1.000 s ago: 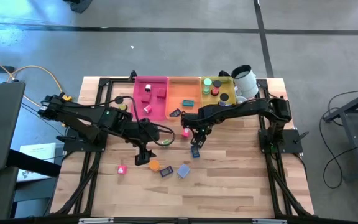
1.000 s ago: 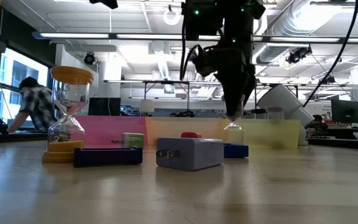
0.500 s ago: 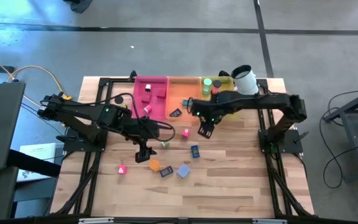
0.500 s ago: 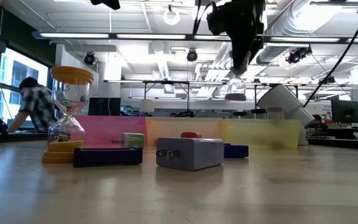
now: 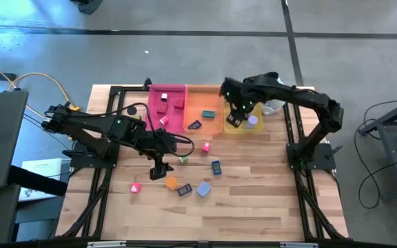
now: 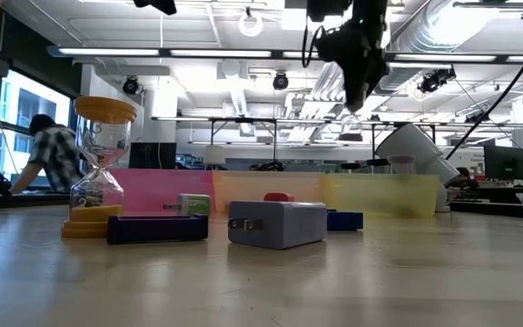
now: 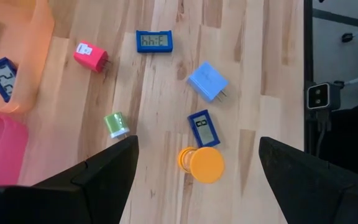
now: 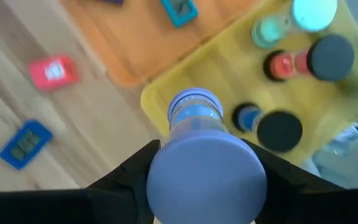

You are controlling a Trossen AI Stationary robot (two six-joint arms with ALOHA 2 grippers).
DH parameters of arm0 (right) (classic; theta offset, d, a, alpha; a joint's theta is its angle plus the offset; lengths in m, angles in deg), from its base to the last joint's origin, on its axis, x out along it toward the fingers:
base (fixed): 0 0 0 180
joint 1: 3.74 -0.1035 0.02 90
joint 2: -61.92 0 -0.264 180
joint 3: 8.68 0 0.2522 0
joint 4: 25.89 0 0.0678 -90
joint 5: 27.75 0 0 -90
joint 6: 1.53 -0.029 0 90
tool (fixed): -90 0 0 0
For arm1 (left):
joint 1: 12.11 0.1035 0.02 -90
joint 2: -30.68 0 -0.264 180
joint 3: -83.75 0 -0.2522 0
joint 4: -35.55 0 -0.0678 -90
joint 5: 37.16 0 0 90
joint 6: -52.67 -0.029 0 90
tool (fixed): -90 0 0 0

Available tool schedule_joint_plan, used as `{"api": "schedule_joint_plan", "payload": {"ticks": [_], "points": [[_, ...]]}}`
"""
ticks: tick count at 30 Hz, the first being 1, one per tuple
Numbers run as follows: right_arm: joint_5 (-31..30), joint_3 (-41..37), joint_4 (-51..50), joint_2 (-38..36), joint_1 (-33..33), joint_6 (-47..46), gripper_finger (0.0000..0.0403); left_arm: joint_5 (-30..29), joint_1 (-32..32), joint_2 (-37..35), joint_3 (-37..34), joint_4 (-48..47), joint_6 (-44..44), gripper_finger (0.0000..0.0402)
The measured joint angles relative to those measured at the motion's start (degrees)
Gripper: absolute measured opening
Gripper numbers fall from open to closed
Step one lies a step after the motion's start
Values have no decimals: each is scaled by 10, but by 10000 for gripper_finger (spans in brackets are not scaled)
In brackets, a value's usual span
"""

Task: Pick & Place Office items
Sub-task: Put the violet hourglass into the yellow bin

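Note:
My right gripper point(image 5: 236, 118) is shut on a lavender sand timer point(image 5: 252, 122), held in the air over the near edge of the yellow tray point(image 5: 234, 129). In the right wrist view the timer point(image 8: 197, 118) points at that tray's near rim. My left gripper point(image 5: 158, 169) hovers open above the table beside an upright orange sand timer point(image 7: 204, 163). Loose on the wood lie a pink block point(image 5: 135, 187), a dark blue rectangle point(image 5: 184, 191), a lavender-blue block point(image 5: 203, 189), a blue rectangle point(image 5: 216, 167), a second pink block point(image 5: 205, 146) and a green piece point(image 5: 182, 160). My right gripper holds the lavender sand timer by its near end cap point(image 8: 207, 168), pinched between the two fingers point(image 8: 129, 183). The timer points away along the fingers, its far cap point(image 8: 194, 102) toward the tray. It is lifted clear of table and tray.
Pink tray point(image 5: 166, 107), orange tray point(image 5: 209, 102) and yellow tray stand side by side at the far edge; the yellow one holds several sand timers point(image 8: 328, 59). A white cup point(image 5: 271, 87) lies tipped behind it. A person point(image 6: 48, 154) sits in the room beyond.
My right gripper has risen from the table's middle with the lavender sand timer and swung toward the far right, ending over the yellow tray's near edge. The timer is lifted clear of the wood. The left arm has kept still.

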Motion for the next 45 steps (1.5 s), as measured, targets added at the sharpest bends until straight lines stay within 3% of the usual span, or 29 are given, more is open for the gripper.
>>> {"api": "schedule_joint_plan", "payload": {"ticks": [7,12,36,45], "points": [[46,-2,62,8,71,17,178,-2,14,0,0,-14,-13,324],[44,-3,59,41,97,30,178,-2,19,0,0,-15,-21,324],[27,-4,101,158,100,42,178,7,19,-8,0,-58,-37,324],[5,-4,130,171,100,47,178,6,19,-10,0,-65,-37,324]]}}
